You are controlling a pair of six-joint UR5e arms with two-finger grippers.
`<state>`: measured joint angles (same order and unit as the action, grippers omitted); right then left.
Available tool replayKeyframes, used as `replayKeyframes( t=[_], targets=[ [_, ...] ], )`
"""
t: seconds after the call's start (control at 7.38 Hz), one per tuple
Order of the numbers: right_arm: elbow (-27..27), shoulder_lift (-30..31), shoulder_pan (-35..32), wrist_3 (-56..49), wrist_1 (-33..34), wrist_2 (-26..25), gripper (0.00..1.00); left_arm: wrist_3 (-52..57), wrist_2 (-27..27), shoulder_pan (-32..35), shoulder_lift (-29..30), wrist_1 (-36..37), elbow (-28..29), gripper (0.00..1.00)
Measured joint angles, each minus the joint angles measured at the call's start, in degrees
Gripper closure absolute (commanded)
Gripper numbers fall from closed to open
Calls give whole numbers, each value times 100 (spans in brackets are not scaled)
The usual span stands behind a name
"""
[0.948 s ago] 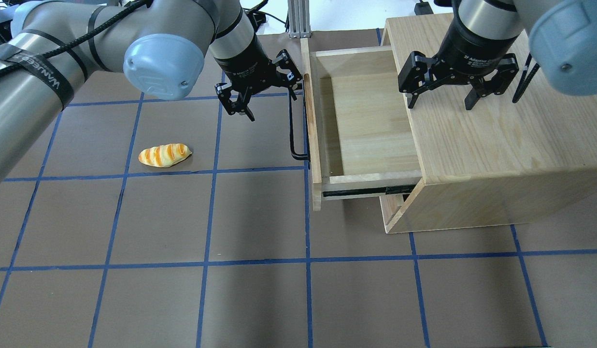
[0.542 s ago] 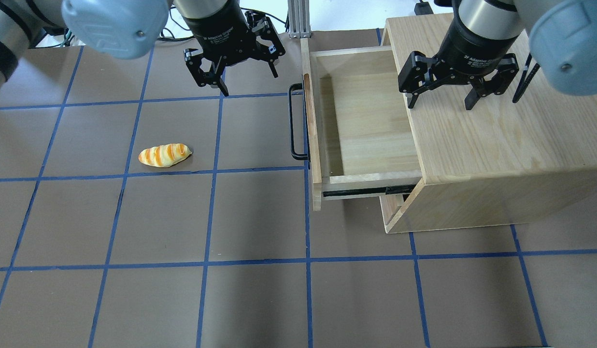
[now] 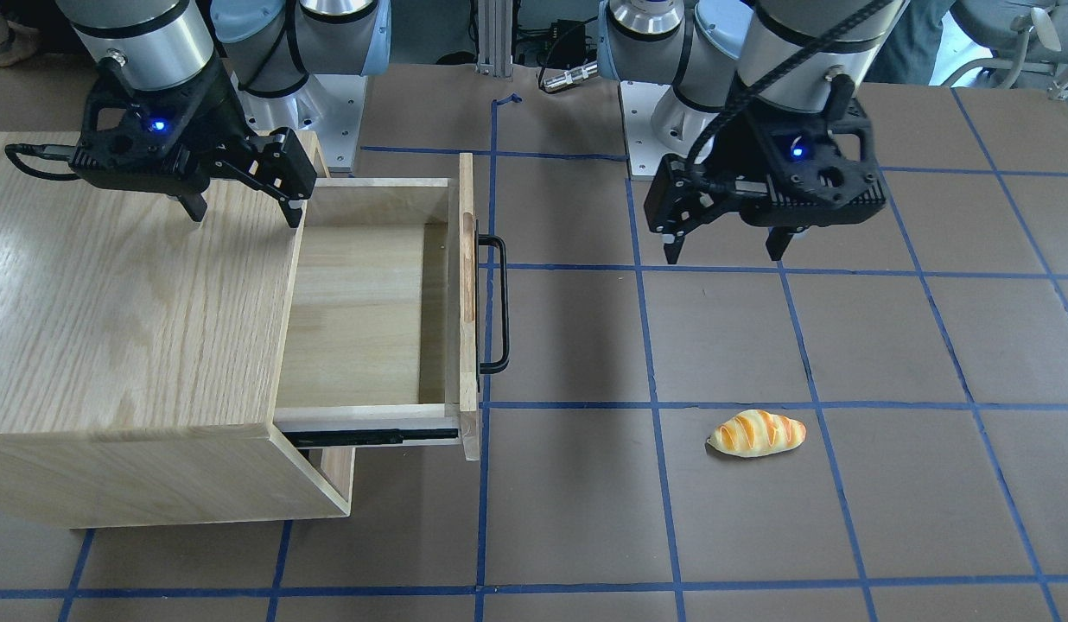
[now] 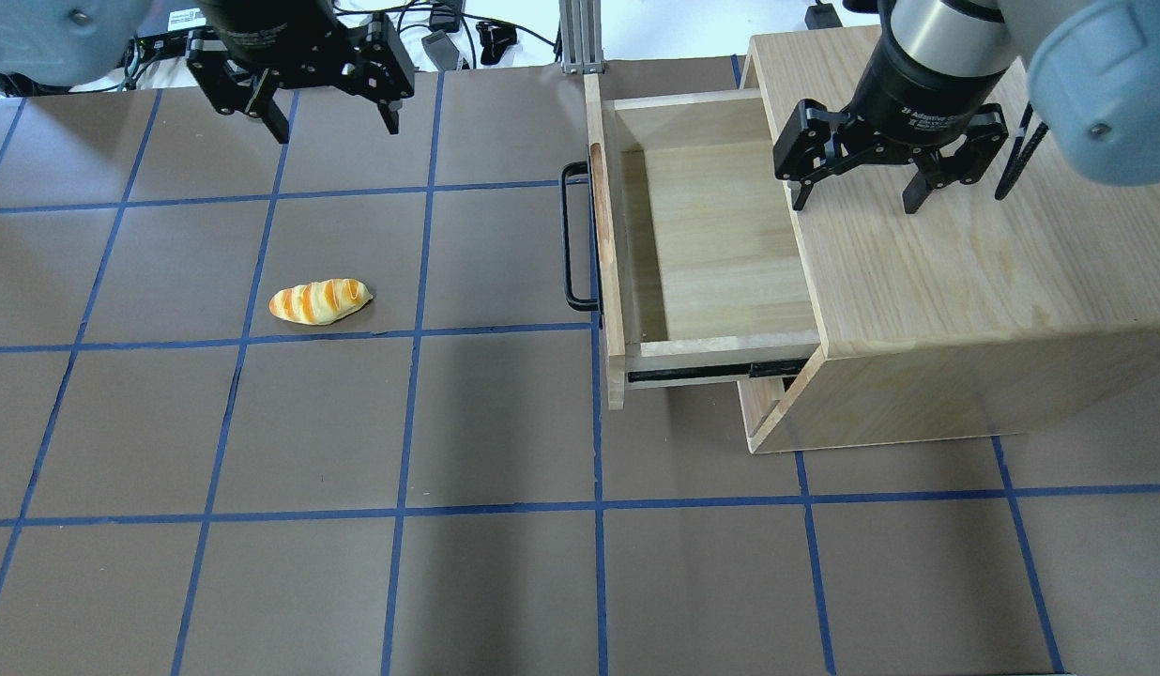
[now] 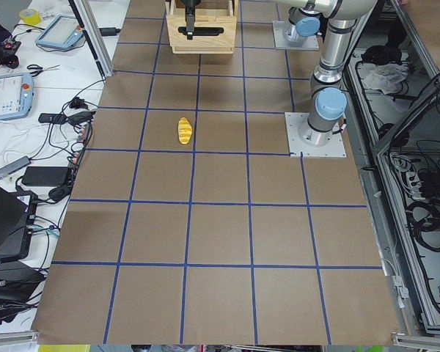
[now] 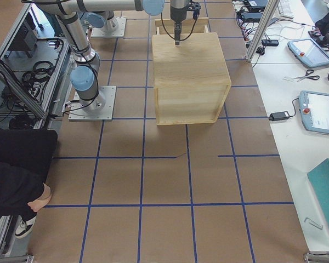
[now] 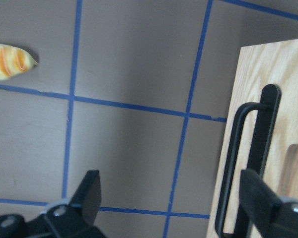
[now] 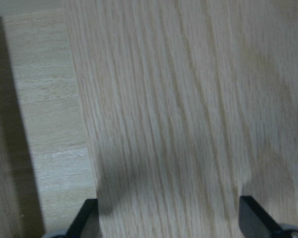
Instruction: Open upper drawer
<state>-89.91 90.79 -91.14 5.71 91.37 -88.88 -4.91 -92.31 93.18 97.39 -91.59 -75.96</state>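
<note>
1. The drawer [image 4: 721, 235] stands pulled well out of the cabinet [image 4: 965, 263] at the upper right of the overhead view. Its empty floor is open to the camera, and a black rail [image 4: 721, 374] shows along its lower side. Judged from this, the opening looks done or very nearly done.
2. The handle [image 4: 567, 235] juts from the drawer's front toward the frame's centre, and nothing touches it.
3. The left gripper [image 4: 336, 120] hangs at the upper left of that view, well apart from the handle. Its jaws are spread wide and hold nothing. At that distance it is probably clear of the front panel, with no pull in hand.
4. The left wrist view looks down on the table [image 4: 496, 582]. The handle and the notch [image 7: 295, 168] sit at that view's right edge, so the fingers point down at the table rather than at the panel.
5. The right gripper [image 4: 857, 197] is over the cabinet top, close to the edge where the drawer comes out. Its fingers are apart and empty. Whether the tips touch the wood cannot be told. Its place suggests it is there to steady the cabinet against a pull.
6. A roll [image 4: 319, 301] lies on the table left of centre, well apart from the drawer and both grippers. It seems to play no part in the opening.
</note>
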Motion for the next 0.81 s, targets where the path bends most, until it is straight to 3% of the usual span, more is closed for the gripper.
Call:
replayKeyframes(
  t=[0.27,0.81],
  targets=[
    [0,0,0,0,-3,-2,0,955,-35,-563,-185,-40,-303,0],
    [0,0,0,0,2,0,0,1209,3,-704,-478,22,-773,0]
  ],
)
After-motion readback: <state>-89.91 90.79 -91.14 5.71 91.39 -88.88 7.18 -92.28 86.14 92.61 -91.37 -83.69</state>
